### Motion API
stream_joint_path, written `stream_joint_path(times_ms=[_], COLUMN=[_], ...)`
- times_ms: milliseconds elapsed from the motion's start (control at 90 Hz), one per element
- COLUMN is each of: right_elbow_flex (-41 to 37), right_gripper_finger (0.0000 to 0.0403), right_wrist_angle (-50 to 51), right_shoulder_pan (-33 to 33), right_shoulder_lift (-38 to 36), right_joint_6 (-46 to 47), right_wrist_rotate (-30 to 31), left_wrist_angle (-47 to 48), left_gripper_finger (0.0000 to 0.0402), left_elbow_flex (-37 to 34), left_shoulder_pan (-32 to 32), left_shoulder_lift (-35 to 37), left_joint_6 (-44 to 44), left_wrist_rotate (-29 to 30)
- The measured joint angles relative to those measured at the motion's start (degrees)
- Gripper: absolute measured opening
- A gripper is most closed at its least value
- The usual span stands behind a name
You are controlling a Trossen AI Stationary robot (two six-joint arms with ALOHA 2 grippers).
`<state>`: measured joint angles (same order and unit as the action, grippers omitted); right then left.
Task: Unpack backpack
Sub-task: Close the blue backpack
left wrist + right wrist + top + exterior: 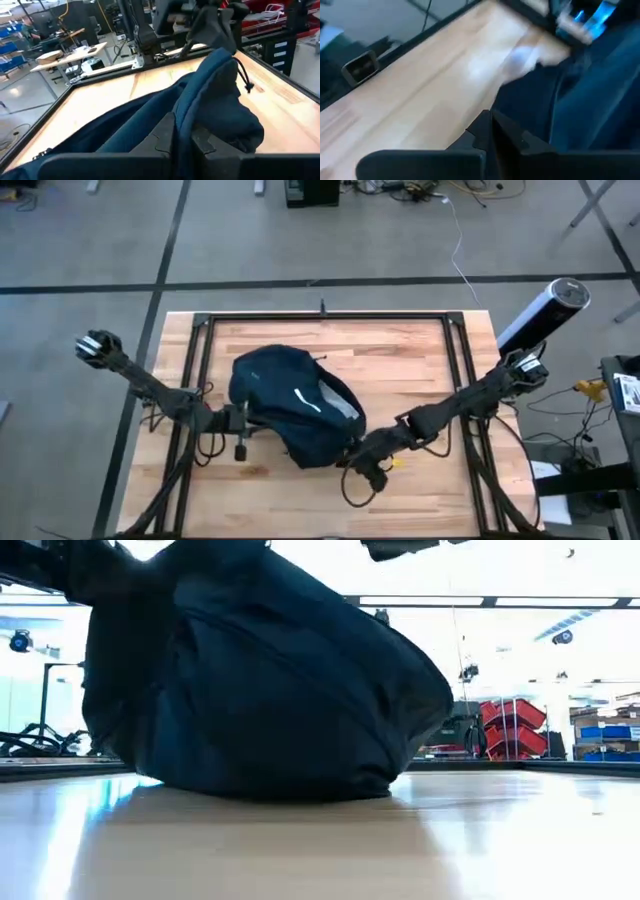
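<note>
Dark navy fabric fills the middle of the high view: the backpack [295,405] lies on the wooden desk [400,360], a little left of centre, with its silvery-grey lining showing at the open mouth on the right side. The left claw [243,420] is at the bag's left edge and the right claw [362,455] at its lower right edge, so the two arms seem to hold the bag from opposite sides, probably to keep the mouth stretched open for unpacking.

In the low view the backpack [260,690] stands as a big rounded heap on the desk [320,840]; its upper left part goes up out of the picture, which suggests it is lifted there.

In the left wrist view the left claw [182,137] has its two fingers closed on a fold of the navy fabric [210,100]. A cord [244,80] hangs from the bag's raised corner, where the other arm is.

In the right wrist view the right claw [490,130] has its fingers pressed together at the edge of the backpack [600,100]. It seems to pinch the fabric, but I cannot tell this for sure. No item is out of the bag yet.
</note>
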<state>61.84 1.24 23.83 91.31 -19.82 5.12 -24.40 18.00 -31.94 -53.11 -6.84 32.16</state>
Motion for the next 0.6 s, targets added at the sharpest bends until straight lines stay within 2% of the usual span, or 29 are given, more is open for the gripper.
stream_joint_path(times_ms=[100,233,378,444,600], right_elbow_flex=[0.0,0.0,0.0,0.16,2.74], right_gripper_finger=[0.0034,0.011,0.0186,0.0206,0.0223], right_wrist_angle=[-2.41,-6.85,-9.94,-10.69,-11.53], right_shoulder_pan=[-1.74,-2.7,-2.57,-2.48,-2.28], right_shoulder_lift=[0.0,0.85,4.39,6.82,9.96], right_joint_6=[1.18,3.22,-4.82,-8.54,-9.42], right_wrist_rotate=[2.07,2.63,1.99,3.22,9.42], left_wrist_angle=[-0.71,-1.5,-1.55,-1.31,-1.4], left_gripper_finger=[0.0001,0.0001,0.0,0.0,0.0], left_elbow_flex=[0.21,1.2,2.43,2.78,3.41], left_shoulder_pan=[-0.02,-0.16,-0.29,-0.4,-0.63], left_shoulder_lift=[-2.28,-5.23,-7.15,-7.6,-7.95], left_joint_6=[-0.11,-0.15,-1.04,-1.04,-0.55], left_wrist_rotate=[-0.07,-0.11,-0.19,-0.13,-0.15])
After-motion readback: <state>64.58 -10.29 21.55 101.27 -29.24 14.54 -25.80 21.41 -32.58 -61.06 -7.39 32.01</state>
